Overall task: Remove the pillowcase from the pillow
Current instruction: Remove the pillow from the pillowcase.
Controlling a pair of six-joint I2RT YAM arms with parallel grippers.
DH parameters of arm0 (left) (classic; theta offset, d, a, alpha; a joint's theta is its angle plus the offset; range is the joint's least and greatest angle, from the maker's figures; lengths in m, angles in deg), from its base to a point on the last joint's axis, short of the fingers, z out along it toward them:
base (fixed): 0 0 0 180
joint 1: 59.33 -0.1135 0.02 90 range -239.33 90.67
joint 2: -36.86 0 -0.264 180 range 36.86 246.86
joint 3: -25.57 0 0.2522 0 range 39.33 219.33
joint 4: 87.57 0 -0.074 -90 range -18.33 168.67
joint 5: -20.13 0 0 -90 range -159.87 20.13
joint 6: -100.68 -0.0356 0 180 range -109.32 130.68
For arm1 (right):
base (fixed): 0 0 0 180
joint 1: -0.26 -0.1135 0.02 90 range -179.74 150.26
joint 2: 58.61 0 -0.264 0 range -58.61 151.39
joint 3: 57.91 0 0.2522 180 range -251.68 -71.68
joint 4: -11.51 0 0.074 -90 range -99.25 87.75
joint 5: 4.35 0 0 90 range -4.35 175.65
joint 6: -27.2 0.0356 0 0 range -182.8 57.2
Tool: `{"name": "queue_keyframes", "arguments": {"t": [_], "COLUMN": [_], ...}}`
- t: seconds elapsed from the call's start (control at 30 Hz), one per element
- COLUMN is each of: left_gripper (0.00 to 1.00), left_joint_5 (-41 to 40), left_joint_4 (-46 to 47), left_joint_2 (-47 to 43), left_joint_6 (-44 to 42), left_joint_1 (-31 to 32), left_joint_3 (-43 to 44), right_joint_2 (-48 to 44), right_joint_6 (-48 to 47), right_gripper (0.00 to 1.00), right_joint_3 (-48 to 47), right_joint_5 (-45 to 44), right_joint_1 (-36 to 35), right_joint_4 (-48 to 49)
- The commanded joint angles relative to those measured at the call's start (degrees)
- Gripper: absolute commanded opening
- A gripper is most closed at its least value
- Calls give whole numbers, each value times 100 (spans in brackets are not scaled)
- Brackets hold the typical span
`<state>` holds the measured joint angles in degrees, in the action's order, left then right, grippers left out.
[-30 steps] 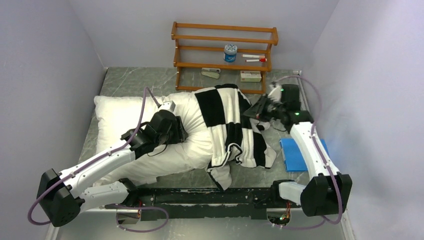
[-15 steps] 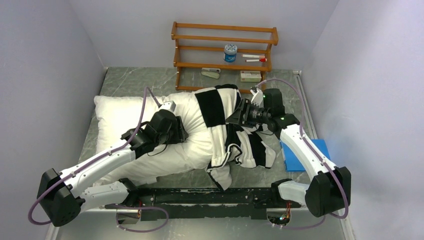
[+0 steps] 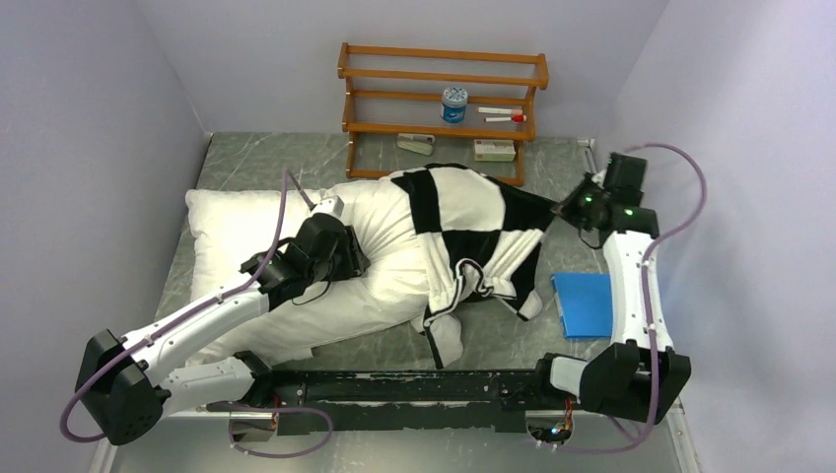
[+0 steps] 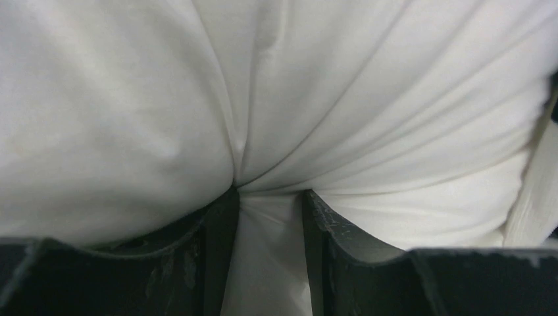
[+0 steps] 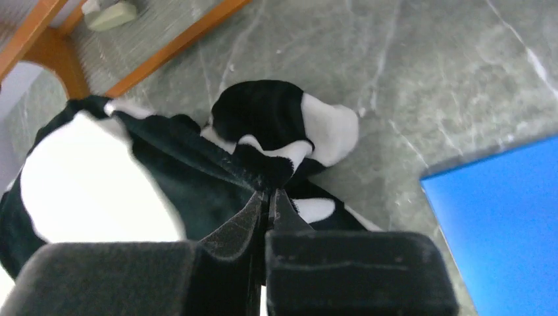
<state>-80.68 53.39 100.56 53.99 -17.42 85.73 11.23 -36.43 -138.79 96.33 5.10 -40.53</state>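
Mid-table, the pillowcase (image 3: 463, 232) sits bunched over the right end of the pillow (image 3: 237, 232), one corner stretched out toward the far right and its striped edge trailing toward the near side. We have the right gripper (image 5: 266, 197) closed tight on that stretched corner, fingers together with only a thin fold of fabric between them. We have the left gripper (image 4: 270, 194) clamped on a pinch of the pillow's white shell, creases fanning out from the bite. The pillow lies across the left and centre of the table (image 3: 256, 158), its left half bare. Risks as we judge them: the right bite is small and on a plush, fleecy-looking pile, so under tension it may slide out. The left pinch holds only a loose skin over soft fill, so the shell could stretch or slip and the whole pillow would then follow the pull instead of shedding the cover. The cover is gathered in thick folds at the pillow's fattest bulge, which looks likely to jam if we pull off-axis. The blue pad (image 3: 584, 304) lies just beside the hanging folds and could get dragged; the wooden shelf (image 3: 444, 74) stands close behind. Textures: pillow shell smooth, matte, finely wrinkled; cover soft, in big checker squares; tabletop hard grey with marble veining.
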Motion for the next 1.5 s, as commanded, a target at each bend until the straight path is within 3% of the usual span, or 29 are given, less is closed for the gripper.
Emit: {"name": "queue_keyframes", "arguments": {"t": [0.0, 0.1, 0.23, 0.43, 0.53, 0.57, 0.7, 0.77, 0.83, 0.9, 0.93, 1.0, 1.07, 1.2, 1.3, 1.37, 1.43, 1.47], "left_gripper": [48, 47, 47, 48, 48, 48, 48, 48, 48, 49, 49, 48, 47, 46, 46, 47, 48, 48], "left_joint_5": [-210, -186, -110, -111, -81, -52, -32, -45, -81, -132, -63, 105, 100, 167, 194, 266, 334, 389], "left_joint_4": [-1700, -1674, -1643, -1657, -1616, -1586, -1550, -1563, -1590, -1603, -1525, -1323, -1278, -1265, -1263, -1222, -1194, -1172], "left_joint_2": [228, 203, 87, 63, 31, 10, -1, 17, 17, -15, -45, -133, -190, -88, -55, -111, -180, -210], "left_joint_6": [-184, -235, -280, -318, -305, -298, -303, -297, -291, -280, -321, -376, -346, -416, -448, -480, -504, -525], "left_joint_1": [-208, -218, -225, -227, -227, -227, -223, -227, -227, -234, -248, -303, -346, -398, -401, -399, -403, -404], "left_joint_3": [-523, -508, -519, -473, -474, -481, -457, -451, -462, -524, -589, -732, -792, -769, -730, -728, -720, -705], "right_joint_2": [-81, -134, -380, -387, -405, -351, 215, 493, 617, 444, 267, -220, -602, -513, -734, -1040, -1309, -1415], "right_joint_6": [-240, -97, -112, 79, 223, 243, 449, 597, 876, 1062, 1049, 671, 169, 11, 105, 437, 757, 972], "right_gripper": [0, 0, 2, 40, 63, 68, 71, 67, 30, 1, 0, 0, 0, 0, 13, 26, 49, 57], "right_joint_3": [-272, 94, 336, 639, 778, 755, 519, 378, 286, 268, 304, 585, 914, 1082, 1266, 1240, 1174, 1171], "right_joint_5": [865, 2277, 2568, 1979, 1206, 861, -1088, -2154, -3307, -4284, -4483, -4150, -3071, -1545, 185, 315, 309, 313], "right_joint_1": [878, 594, -323, -2441, -3329, -3623, -4762, -5075, -5096, -4910, -4636, -3656, -2372, -2057, -2230, -2537, -2845, -2962], "right_joint_4": [10, 373, 617, 765, 770, 686, 158, -135, -646, -982, -1032, -771, -428, -564, -363, -326, -370, -428]}}
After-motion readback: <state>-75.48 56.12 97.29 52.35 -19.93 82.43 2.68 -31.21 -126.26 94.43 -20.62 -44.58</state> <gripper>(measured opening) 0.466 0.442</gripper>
